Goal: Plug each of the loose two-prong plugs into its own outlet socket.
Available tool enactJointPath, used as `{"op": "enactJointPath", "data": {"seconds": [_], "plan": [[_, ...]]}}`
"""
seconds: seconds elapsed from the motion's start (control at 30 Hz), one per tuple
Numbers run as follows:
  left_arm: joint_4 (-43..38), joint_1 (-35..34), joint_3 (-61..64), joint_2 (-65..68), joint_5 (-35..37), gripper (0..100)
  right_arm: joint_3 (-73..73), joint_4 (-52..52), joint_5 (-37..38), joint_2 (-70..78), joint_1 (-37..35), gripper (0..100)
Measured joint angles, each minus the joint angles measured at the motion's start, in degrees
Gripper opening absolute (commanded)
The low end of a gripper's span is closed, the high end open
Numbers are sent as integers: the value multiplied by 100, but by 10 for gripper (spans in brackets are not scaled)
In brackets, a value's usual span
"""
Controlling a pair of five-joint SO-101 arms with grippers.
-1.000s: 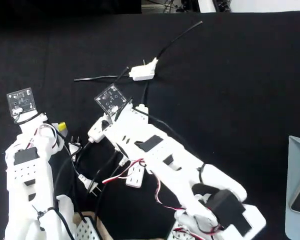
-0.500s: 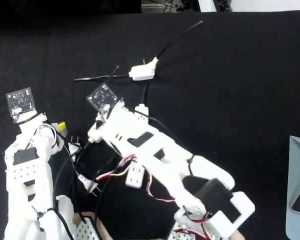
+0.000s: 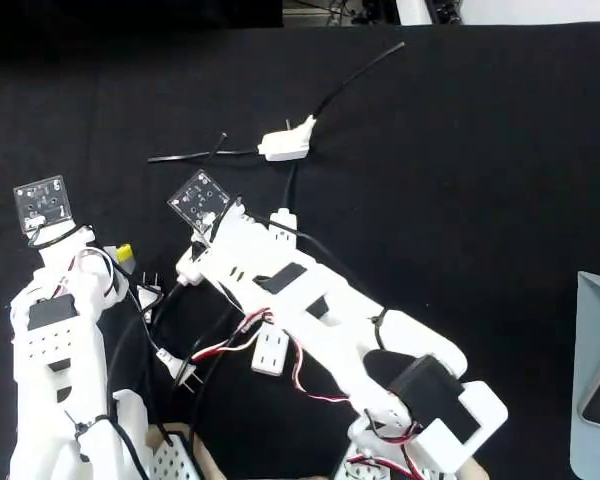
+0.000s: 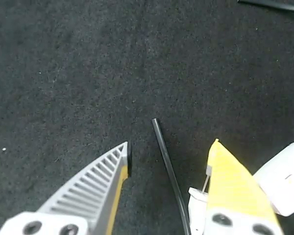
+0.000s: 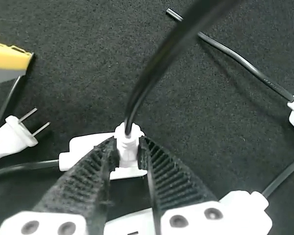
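Note:
My right gripper (image 5: 127,145) is shut on a white plug (image 5: 127,133) whose thick black cord (image 5: 161,58) rises toward the camera. The plug stands upright with its lower end against a white outlet socket (image 5: 85,146); its prongs are hidden. A loose two-prong plug (image 5: 11,138) lies beside that socket. My left gripper (image 4: 171,145) hangs open over the black cloth, a thin black cable end (image 4: 160,142) between its fingers. In the high view the right gripper (image 3: 192,262) is beside the left arm's yellow finger (image 3: 123,252). Another plug (image 3: 185,374) lies near a second socket (image 3: 270,351).
A third white socket (image 3: 284,146) with black cables lies at the back of the black table (image 3: 460,180). Cords cross the area between the two arms. A grey tray (image 3: 598,380) stands at the right edge. The left arm's yellow finger (image 5: 7,58) is close to the right gripper.
The right arm's wrist has shifted left and the arm has swung over with it. The black cord's free end has moved left in the air. The left arm has kept still.

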Motion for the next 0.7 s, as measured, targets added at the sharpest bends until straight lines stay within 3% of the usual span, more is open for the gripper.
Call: {"op": "enactJointPath", "data": {"seconds": [0.7], "plan": [[0, 0, 0, 0, 0, 256, -9, 123, -9, 79, 114, 11]]}}
